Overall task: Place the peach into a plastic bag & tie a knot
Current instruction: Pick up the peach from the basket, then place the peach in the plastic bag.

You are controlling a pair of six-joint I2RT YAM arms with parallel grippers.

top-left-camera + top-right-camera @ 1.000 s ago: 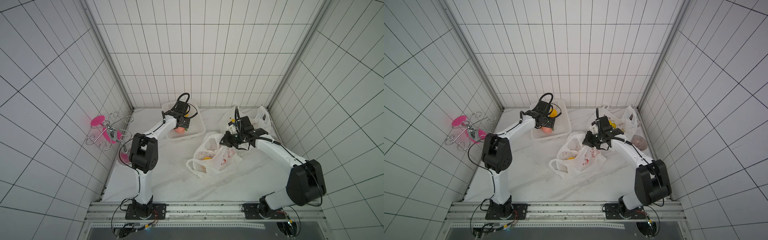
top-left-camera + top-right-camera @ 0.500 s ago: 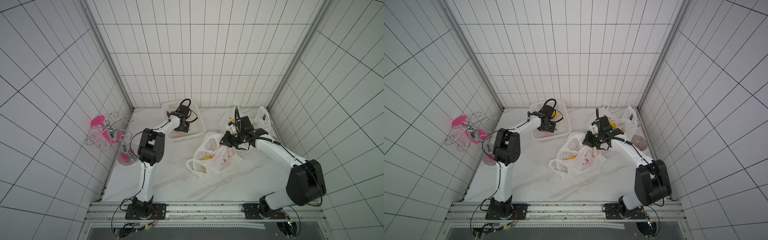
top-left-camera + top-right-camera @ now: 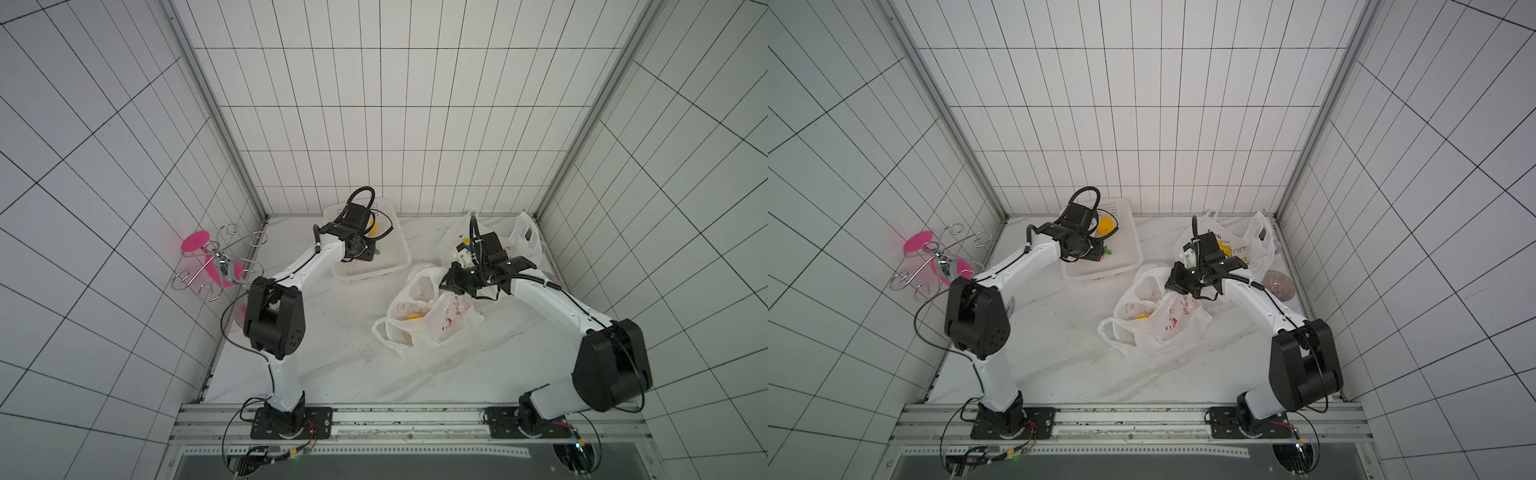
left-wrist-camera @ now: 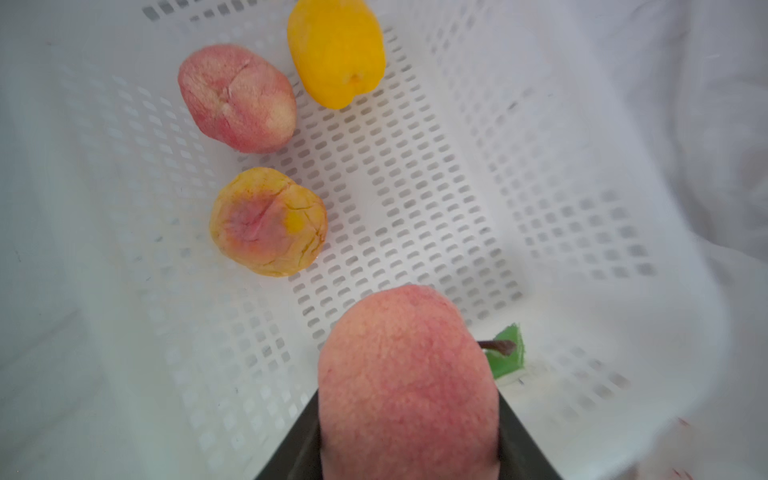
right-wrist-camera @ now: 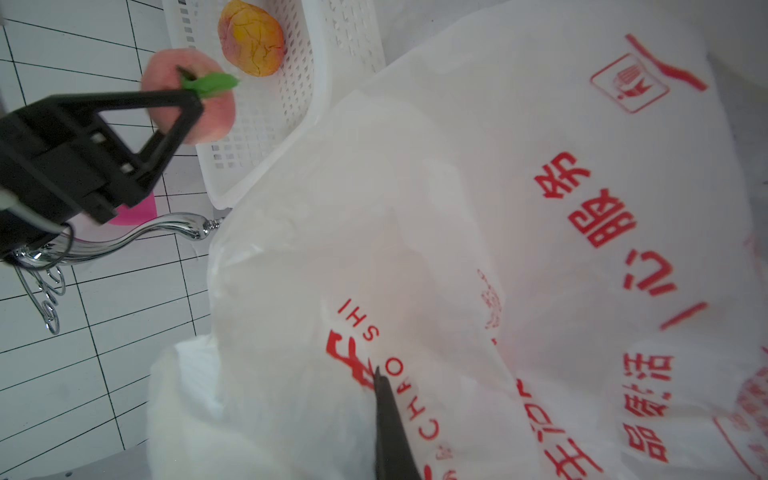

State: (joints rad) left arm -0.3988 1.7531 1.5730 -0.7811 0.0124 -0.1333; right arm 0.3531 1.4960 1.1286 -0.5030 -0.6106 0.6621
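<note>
Glossy plastic bag [image 5: 457, 208]; matt plastic basket [image 4: 415, 187]

Held peach [image 4: 409, 374] btm cut off; yellow fruit [image 4: 336, 50] top cropped.

Red "CHAO SHI" is printed on plastic bag [image 5: 498, 199].
</note>
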